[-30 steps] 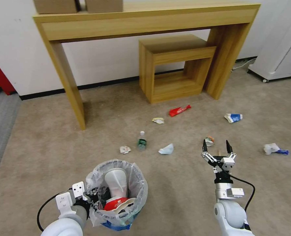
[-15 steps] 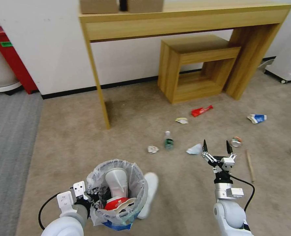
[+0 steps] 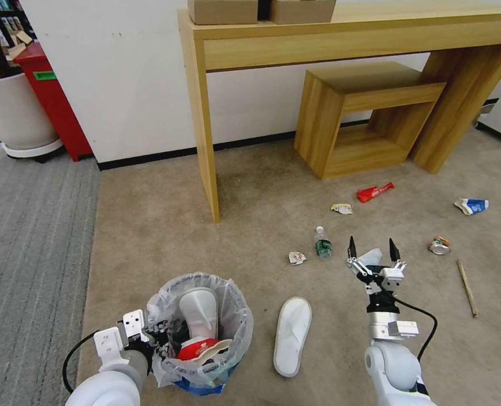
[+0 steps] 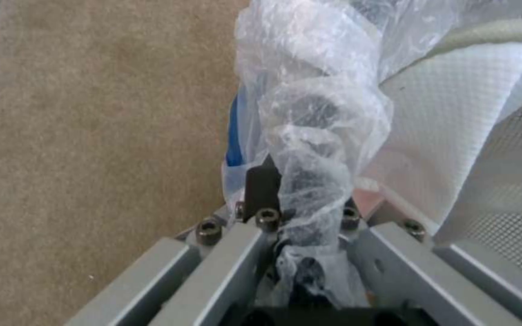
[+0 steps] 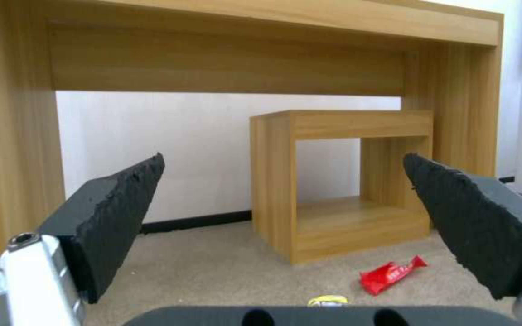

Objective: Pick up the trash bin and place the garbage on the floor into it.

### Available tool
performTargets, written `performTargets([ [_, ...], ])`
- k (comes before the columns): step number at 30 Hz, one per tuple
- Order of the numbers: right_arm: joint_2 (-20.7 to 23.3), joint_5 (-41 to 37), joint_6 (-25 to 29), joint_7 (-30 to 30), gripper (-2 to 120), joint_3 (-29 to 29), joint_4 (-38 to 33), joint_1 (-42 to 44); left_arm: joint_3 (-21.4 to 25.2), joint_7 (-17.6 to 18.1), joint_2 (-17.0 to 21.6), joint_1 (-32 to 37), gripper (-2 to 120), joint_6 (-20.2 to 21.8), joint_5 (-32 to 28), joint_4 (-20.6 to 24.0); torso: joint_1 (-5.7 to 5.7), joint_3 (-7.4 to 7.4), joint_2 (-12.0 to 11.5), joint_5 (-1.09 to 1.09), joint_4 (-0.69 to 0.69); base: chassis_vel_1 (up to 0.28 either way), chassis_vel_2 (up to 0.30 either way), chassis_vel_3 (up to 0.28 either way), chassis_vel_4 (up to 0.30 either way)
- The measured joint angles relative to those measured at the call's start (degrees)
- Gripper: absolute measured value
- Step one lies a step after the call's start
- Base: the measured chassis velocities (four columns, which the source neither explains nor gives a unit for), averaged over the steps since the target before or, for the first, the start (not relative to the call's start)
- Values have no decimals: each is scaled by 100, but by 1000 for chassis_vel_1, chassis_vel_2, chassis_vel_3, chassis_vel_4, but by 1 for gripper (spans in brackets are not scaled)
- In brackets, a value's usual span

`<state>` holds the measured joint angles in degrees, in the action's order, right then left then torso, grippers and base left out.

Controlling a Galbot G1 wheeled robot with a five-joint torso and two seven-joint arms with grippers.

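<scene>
Bin in hand, next piece of litter not yet taken.

The left gripper was clamped on the bagged rim of the trash bin, held low over the floor with one slipper already inside; the right gripper hung with jaws spread wide, holding nothing. A white slipper lay just beside the bin, a small bottle and crumpled paper farther out. The gathering looked partway done; next the free gripper would need lowering onto one piece.

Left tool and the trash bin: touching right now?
Touching. The left wrist view shows the left tool clamped on the trash bin at its bag-covered rim, plastic bunched between the fingers.
</scene>
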<state>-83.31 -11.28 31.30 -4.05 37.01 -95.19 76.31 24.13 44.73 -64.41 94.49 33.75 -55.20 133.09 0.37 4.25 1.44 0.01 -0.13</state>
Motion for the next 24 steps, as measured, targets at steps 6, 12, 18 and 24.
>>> performTargets([
  [6, 6, -9, -4, 20, 100, 8, -17, 22, -20, 5, -23, 7, 0, -1, 16, -2, 0, 0, 0, -1, 0, 0, 0, 0, 0],
  [12, 8, -33, 3, 46, 100, 8, -27, 34, -22, 9, -22, 23, 0, -3, 32, -8, 0, 0, 0, -1, 0, 0, 0, 0, 0],
  [18, 23, -93, 12, 101, 100, 24, -18, 5, -5, 14, -17, 12, 0, -5, 27, -18, 0, 0, 1, -1, 1, 0, 0, 0, 0],
  [24, 23, -122, 16, 106, 100, 25, 4, -6, -9, 15, -36, 2, 0, -5, 33, -43, 0, 0, 0, -1, 1, 0, 0, 0, 0],
])
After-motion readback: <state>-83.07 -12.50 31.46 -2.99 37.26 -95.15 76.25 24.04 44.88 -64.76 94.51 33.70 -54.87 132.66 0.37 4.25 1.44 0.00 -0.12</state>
